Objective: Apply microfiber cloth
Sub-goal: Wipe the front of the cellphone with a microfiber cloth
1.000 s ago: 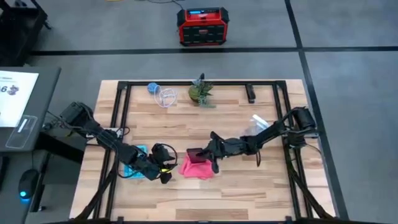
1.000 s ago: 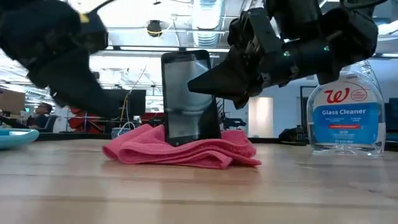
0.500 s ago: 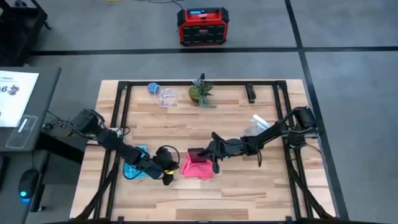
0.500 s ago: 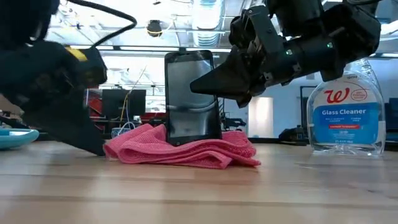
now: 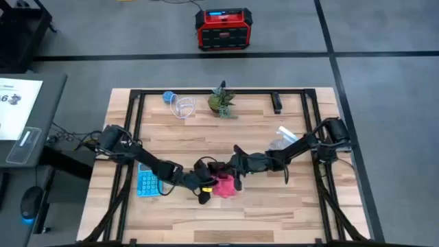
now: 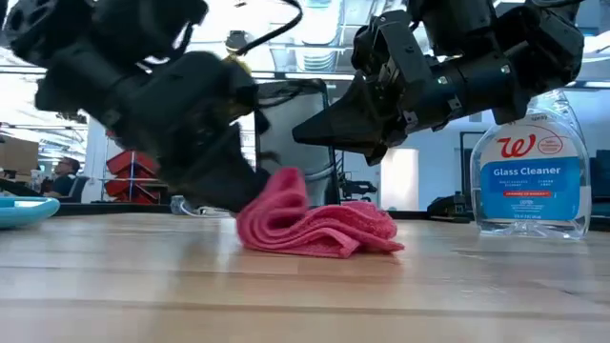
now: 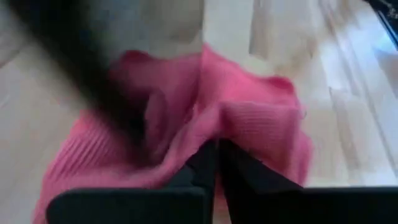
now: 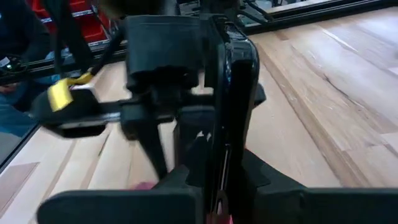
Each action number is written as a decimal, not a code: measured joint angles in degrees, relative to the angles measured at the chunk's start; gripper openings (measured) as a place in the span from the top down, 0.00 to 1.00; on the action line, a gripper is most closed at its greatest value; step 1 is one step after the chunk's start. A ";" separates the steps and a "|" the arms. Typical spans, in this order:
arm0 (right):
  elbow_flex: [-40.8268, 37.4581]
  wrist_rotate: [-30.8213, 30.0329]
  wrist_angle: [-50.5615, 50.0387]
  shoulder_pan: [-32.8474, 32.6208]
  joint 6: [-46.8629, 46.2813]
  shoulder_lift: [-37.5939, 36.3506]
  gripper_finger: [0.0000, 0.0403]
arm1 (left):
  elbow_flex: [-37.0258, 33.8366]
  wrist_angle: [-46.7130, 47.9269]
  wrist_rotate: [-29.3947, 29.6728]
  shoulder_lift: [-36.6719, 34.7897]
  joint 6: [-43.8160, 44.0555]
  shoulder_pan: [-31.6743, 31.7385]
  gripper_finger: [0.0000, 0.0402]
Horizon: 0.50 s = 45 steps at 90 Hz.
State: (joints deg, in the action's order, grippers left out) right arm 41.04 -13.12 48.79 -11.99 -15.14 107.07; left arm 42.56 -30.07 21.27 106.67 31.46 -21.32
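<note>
Wooden table: left tool pinches microfiber cloth; right tool clamps upright phone

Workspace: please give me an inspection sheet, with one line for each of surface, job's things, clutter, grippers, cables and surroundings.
Surface: wooden table, black frame.
Job's things: pink cloth bunched mid-table; black phone held upright on edge above it.
Clutter: blue calculator at left; glass cleaner at right; small plant and coiled white cable at far edge.
Grippers: left gripper shut on cloth; right gripper shut on phone.
Cables: loose wires by the left arm base.
Surroundings: red box on grey floor; desk to the left.
</note>
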 joint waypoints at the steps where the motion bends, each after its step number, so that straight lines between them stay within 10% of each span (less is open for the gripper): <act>1: 0.00 -0.12 -0.06 0.00 -0.09 0.00 0.96 | 0.11 0.05 0.16 -0.01 -0.01 0.02 1.00; 45: 0.04 -0.74 -0.26 0.07 -0.48 0.00 0.96 | 0.60 9.91 7.98 -5.32 4.21 -4.53 1.00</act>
State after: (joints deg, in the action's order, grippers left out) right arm 41.08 -13.87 48.53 -11.92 -15.62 107.07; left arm 43.16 -20.16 29.25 101.36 35.66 -25.85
